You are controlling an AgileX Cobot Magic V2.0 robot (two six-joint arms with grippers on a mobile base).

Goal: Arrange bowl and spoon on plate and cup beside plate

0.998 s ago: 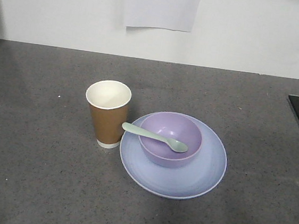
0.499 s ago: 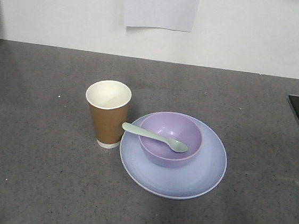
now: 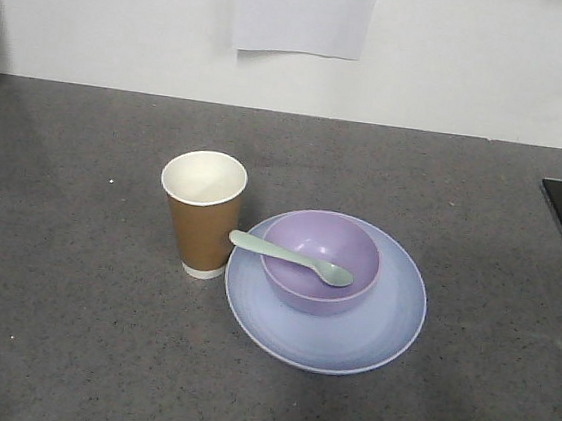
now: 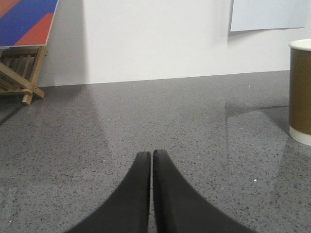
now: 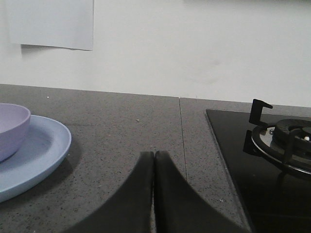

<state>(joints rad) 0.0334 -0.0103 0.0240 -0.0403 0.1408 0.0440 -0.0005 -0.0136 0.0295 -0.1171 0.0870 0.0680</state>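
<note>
I am seeing both pincers, left pincer (image 4: pixel 151 158) and right pincer (image 5: pixel 154 158), clenched empty; the paper cup (image 3: pixel 201 212) is looking light and crushable, so I am judging the mid-wall best.

In the front-facing view we see neither of our arms. Our left gripper (image 4: pixel 151 155) shows in its own wrist view as two black fingers (image 4: pixel 136 194) pressed flat together from tip to base, the tips pointing forward and held well above the grey surface, with nothing between them. Our right gripper (image 5: pixel 154 154) looks the same in its wrist view: both black fingers (image 5: pixel 172 194) closed against each other along a thin seam, tips forward and well up, holding nothing. We see no wrists or arm links in either view
</note>
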